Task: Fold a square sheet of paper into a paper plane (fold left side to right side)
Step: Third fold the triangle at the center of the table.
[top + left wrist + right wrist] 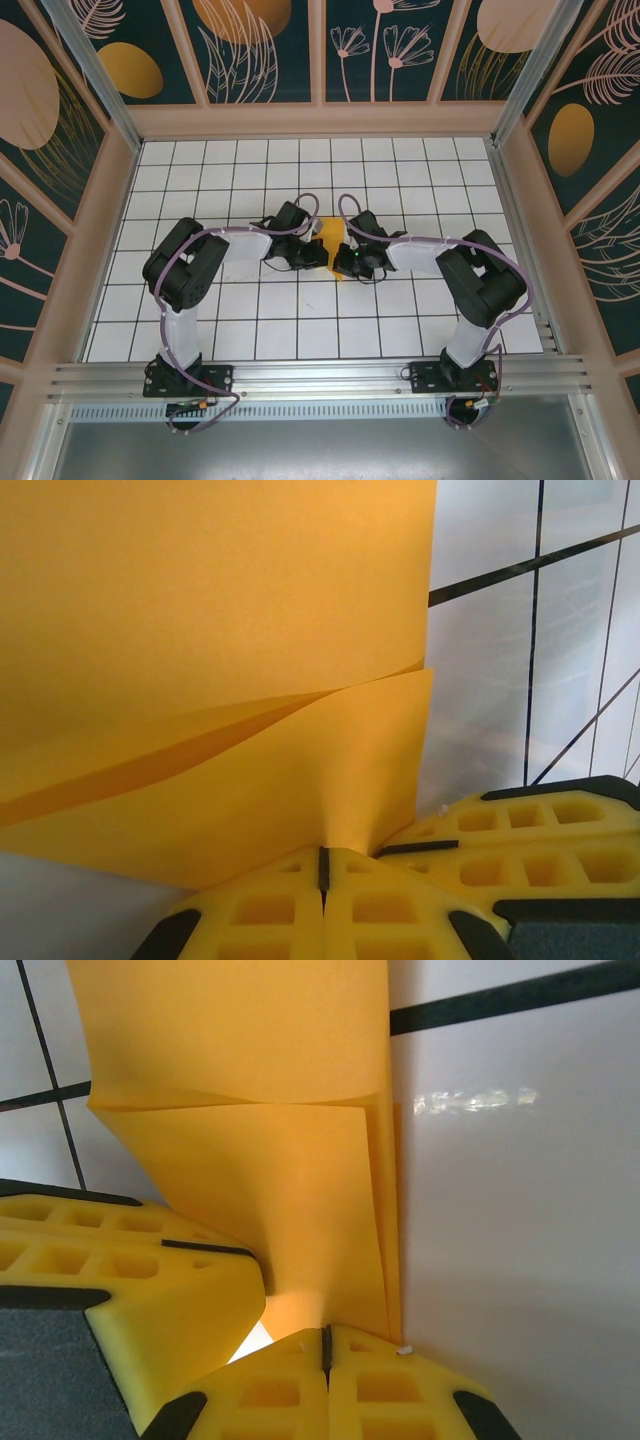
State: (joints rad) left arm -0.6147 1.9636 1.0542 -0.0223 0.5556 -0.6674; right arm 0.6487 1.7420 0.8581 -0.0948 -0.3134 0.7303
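— How should this fold go?
— The left gripper [323, 858] and right gripper [325, 1340] each pinch the paper [331, 243] tight. Match the edges, lay it flat, then press the crease.
— And the paper?
— Orange, doubled, its layers bowed apart, held at mid-worktop [250, 330], far from every edge.

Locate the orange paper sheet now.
Top view: the thin orange paper sheet, folded, is at the middle of the white tiled table, pinched between the left fingers and right fingers.
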